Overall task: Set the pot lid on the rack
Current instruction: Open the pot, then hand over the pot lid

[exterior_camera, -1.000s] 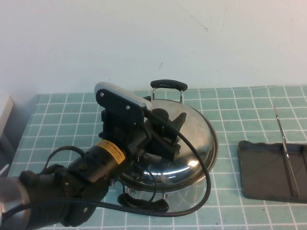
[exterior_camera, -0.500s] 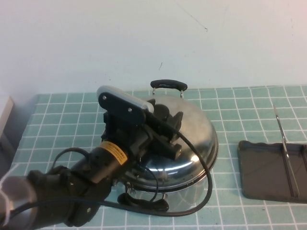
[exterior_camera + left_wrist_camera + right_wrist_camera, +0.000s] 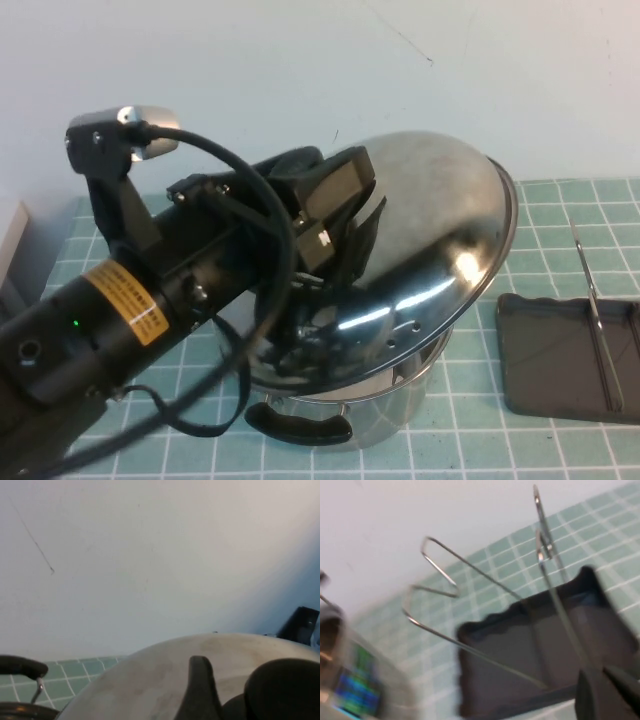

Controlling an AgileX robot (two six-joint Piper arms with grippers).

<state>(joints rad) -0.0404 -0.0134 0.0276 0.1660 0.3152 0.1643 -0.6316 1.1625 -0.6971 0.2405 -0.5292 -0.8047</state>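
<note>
The pot lid, shiny steel and domed, hangs tilted above the steel pot, its far edge raised. My left gripper is shut on the lid's black knob. In the left wrist view the lid's dome fills the lower part, with the knob beside one of my fingers. The rack, a dark tray with an upright wire divider, stands to the right of the pot. My right gripper is out of the high view; it is held back, away from the rack.
The pot's black front handle sticks out toward me below the lid; its far handle shows in the left wrist view. The table has a green tiled cloth. A white wall runs behind. A pale object sits at the left edge.
My left arm has risen and lifted the lid off the pot. The lid now hangs tilted, higher and a little to the right. The rack has not moved.
</note>
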